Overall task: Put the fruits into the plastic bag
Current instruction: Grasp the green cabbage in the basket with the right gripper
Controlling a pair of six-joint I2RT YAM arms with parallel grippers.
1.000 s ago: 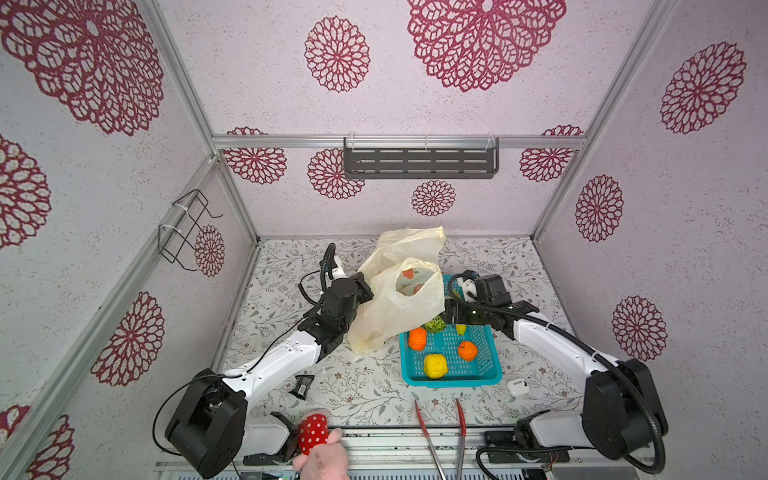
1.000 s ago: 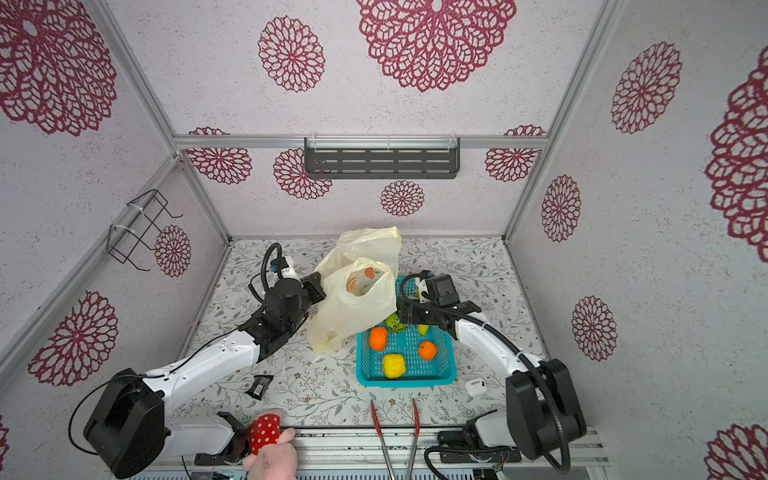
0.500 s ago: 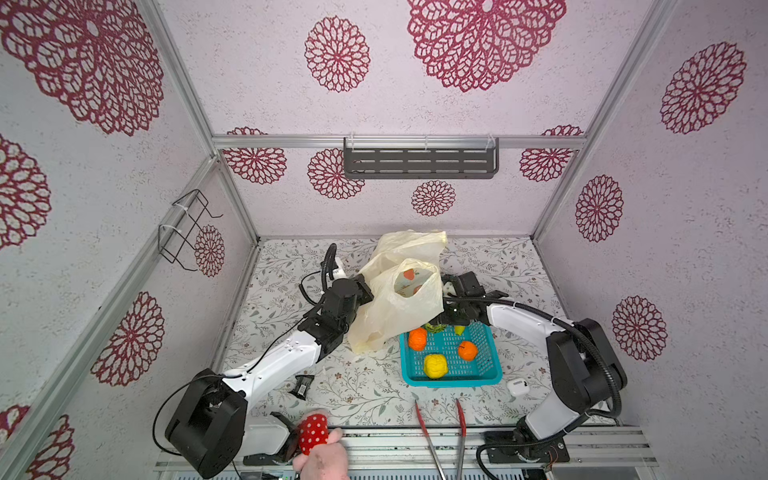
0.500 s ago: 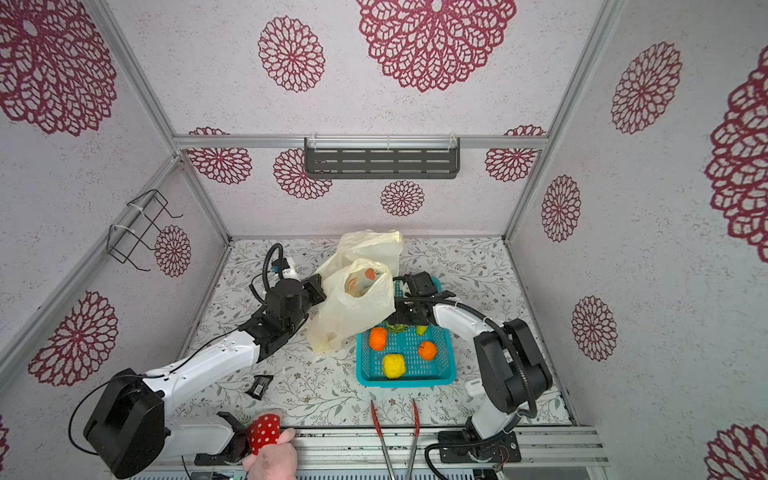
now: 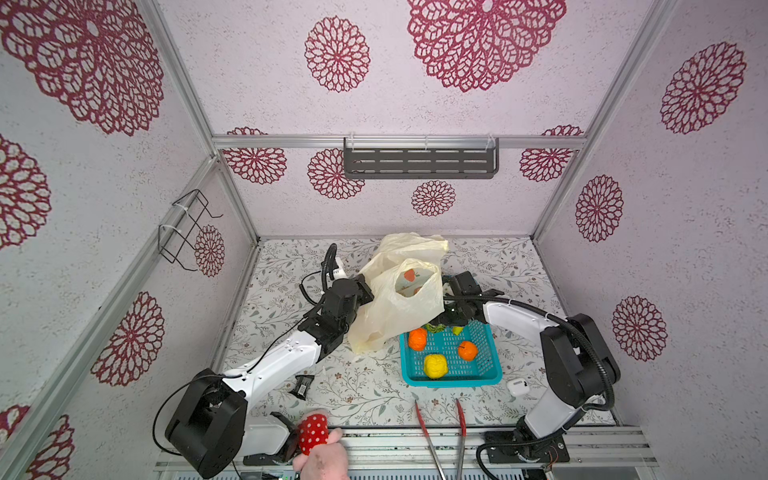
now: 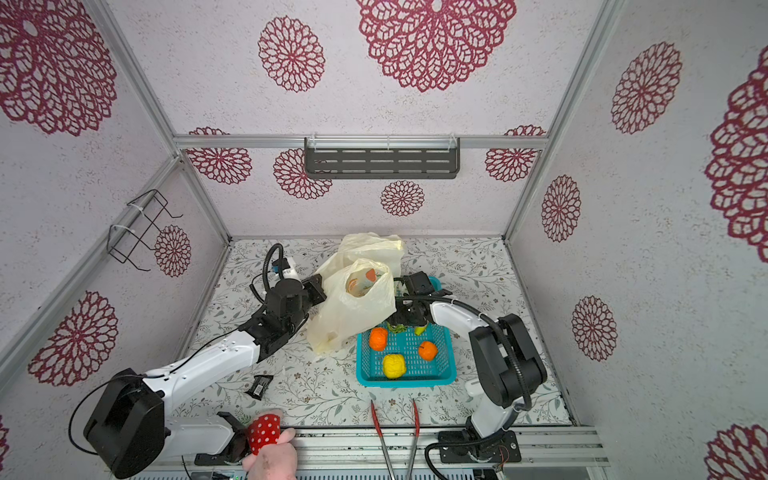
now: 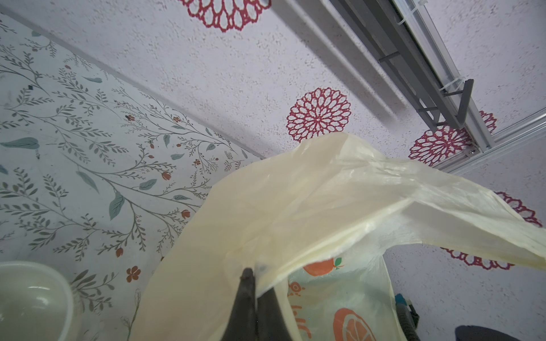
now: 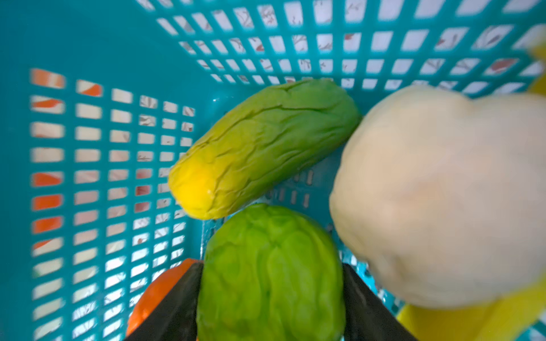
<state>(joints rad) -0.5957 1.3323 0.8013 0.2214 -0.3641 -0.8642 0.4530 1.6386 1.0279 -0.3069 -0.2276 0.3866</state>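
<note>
Teal basket (image 5: pixel 492 377): two oranges (image 5: pixel 417 338), one lemon (image 5: pixel 435 365); right pincer (image 8: pixel 271 265) grips green ball (image 8: pixel 270 283), left pincer (image 7: pixel 251 273) pinches bag (image 7: pixel 310 206).

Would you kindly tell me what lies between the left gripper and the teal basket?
The plastic bag: in both top views its body hangs between the left gripper, which pinches its edge, and the teal basket.

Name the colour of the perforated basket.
Teal; the basket shows best in the right wrist view.

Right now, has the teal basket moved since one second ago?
No. The teal basket lies where it was, just behind the red tongs, its near edge equally far from them.
</note>
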